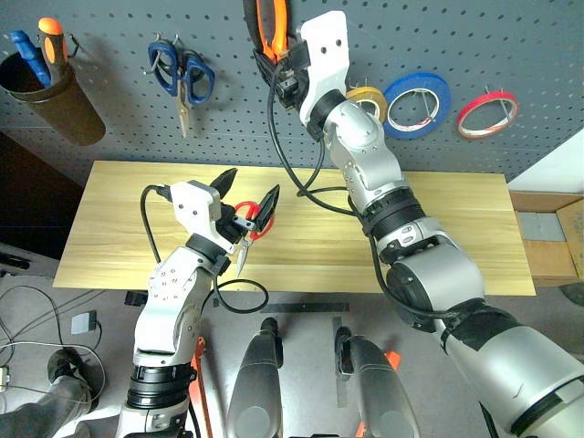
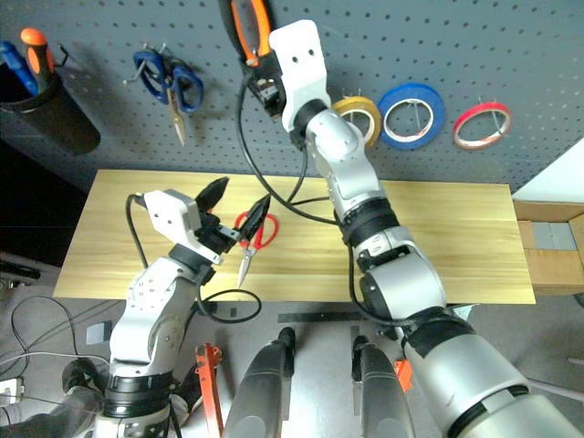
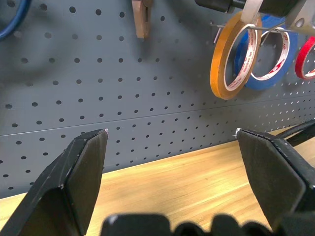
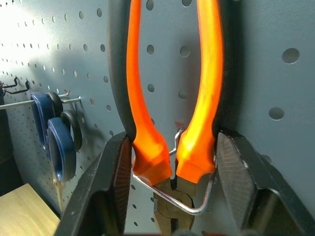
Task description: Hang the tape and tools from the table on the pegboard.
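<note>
The pliers [image 4: 147, 123], with orange-and-black handles, hang on a wire hook [image 4: 170, 199] high on the dark grey pegboard [image 1: 511, 36]. My right gripper [image 4: 173, 137] reaches up to them, its fingers [image 4: 115, 172] lying against the outer sides of both handles. The red-handled scissors [image 2: 251, 233] lie on the wooden table [image 1: 438, 228]. My left gripper [image 1: 246, 199] hovers open just above them with nothing between its fingers. The red tape [image 1: 486, 113] hangs on a hook at the right of the pegboard.
A blue roll [image 1: 417, 102] and a yellow roll [image 1: 368, 96] hang beside the red tape. Blue-handled scissors [image 1: 182, 78] hang at the left. A dark cup [image 1: 50, 91] holds blue and orange screwdrivers. A cardboard box [image 1: 547, 233] stands right of the table.
</note>
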